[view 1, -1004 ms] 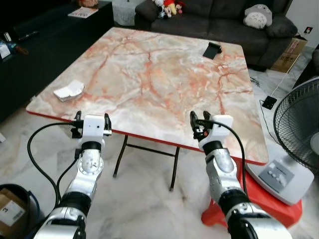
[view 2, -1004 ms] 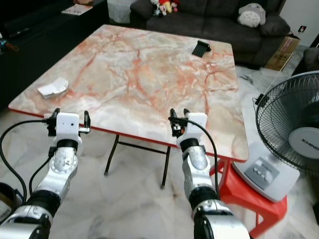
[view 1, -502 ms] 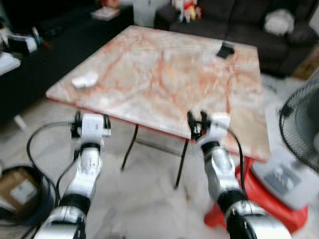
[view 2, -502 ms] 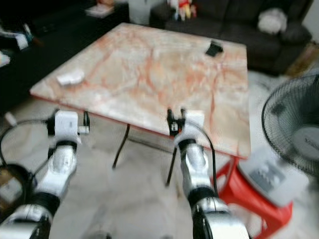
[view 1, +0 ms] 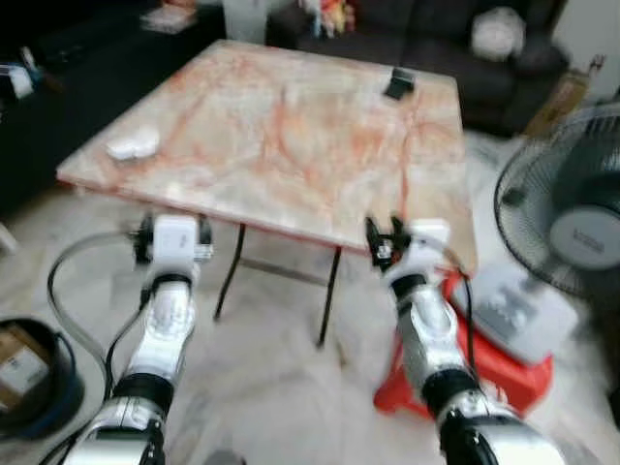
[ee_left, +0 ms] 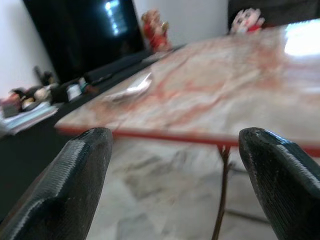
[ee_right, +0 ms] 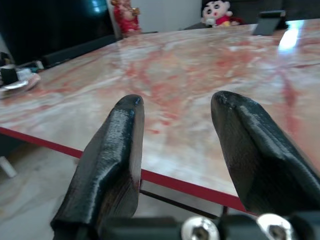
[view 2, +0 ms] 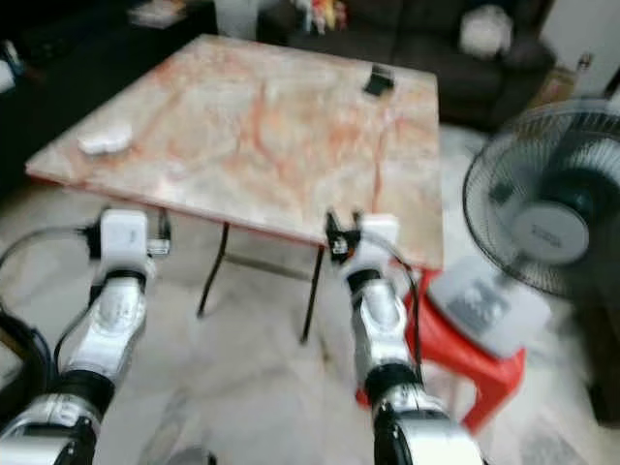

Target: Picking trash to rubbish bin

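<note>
I am facing the desk [view 1: 291, 126] with both arms raised short of its near edge. My left gripper [view 1: 172, 239] and right gripper [view 1: 385, 235] are both hanging released, holding nothing. The trash [view 1: 133, 145] is lying near the desk's left edge. A bin [view 1: 29, 378] is sitting on the floor at my left.

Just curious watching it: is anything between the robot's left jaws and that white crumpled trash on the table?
Nothing visible blocks it. The white trash lies near the table edge, bare marble around it; the left gripper hangs open before that edge.
</note>
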You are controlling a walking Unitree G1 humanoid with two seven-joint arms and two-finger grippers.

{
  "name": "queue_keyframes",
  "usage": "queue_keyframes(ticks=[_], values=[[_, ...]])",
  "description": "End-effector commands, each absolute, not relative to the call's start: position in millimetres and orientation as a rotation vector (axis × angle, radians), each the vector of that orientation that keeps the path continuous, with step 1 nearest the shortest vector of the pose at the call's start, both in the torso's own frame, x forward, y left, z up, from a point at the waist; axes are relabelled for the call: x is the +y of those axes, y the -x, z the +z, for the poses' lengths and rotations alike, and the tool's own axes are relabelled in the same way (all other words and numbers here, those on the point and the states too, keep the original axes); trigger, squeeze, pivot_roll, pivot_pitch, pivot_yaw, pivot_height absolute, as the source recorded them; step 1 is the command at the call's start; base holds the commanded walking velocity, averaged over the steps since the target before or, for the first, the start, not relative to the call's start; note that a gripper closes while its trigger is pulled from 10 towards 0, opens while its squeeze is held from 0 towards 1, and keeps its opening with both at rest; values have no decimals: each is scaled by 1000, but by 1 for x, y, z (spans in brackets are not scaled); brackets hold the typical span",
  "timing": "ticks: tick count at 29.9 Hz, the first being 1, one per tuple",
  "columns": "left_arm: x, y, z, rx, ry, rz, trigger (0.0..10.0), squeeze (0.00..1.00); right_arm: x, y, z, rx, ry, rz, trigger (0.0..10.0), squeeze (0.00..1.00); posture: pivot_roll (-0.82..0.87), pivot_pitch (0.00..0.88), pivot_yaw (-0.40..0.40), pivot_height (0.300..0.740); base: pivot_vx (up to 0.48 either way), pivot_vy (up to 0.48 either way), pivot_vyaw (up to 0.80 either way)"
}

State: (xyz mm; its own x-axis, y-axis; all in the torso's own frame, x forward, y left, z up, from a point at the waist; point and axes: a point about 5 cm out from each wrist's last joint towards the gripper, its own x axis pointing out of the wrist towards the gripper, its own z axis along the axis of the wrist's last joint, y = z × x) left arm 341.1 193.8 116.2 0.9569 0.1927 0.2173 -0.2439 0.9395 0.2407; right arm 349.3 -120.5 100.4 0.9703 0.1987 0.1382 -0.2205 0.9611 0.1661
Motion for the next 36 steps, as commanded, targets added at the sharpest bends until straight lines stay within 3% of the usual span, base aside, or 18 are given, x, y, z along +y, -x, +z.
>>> queue_keyframes(ticks=[1,16,36], values=[[193,-344,122,-209,-271,222,10000,0,-122,-352,107,-146,-174,214,10000,0,87,98,-107,740,0,0,0],[197,-343,124,-210,-264,235,10000,0,-121,-353,108,-149,-177,222,10000,0,90,113,-110,740,0,0,0],[193,-346,126,-209,-261,227,10000,0,-122,-352,108,-149,-172,217,10000,0,88,117,-109,740,0,334,0]])
